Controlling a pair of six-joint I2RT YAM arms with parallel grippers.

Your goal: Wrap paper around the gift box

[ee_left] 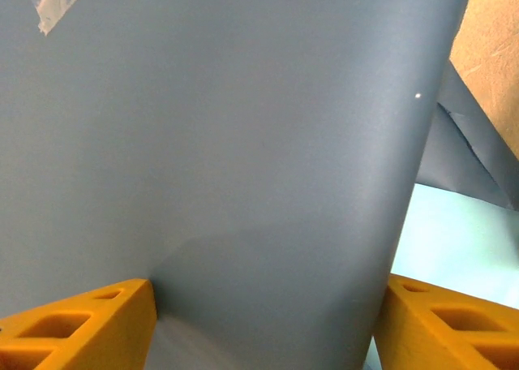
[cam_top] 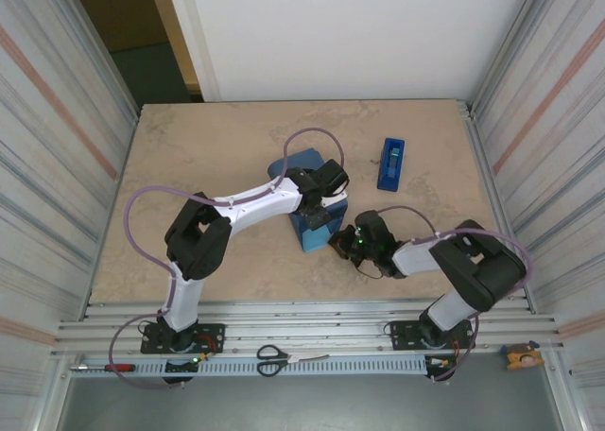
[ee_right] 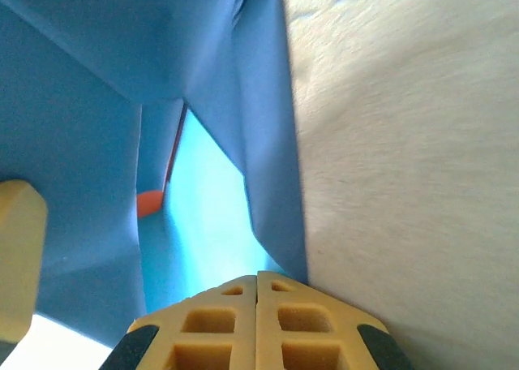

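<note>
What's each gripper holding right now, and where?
Left gripper seems clamped across the paper folded over the gift box, gripping opposite sides. Right gripper is shut at a flap; pinch unclear.

One right gripper (ee_right: 257,282), with two yellow-orange moulded plastic fingers with square hollows, stood at the bottom edge, its jaws pressed together. One sheet of thin blue paper (ee_right: 73,143) lay to the left, its darker face folded into creased panels and its light cyan face showing in a gap just beyond the fingertips. A small patch of orange gift box (ee_right: 149,202) showed at that gap's left side. One pale yellow rounded block (ee_right: 16,256) sat at the left edge, identity unclear. The beige mottled tabletop (ee_right: 405,143) lay to the right, meeting the paper's edge.
</note>
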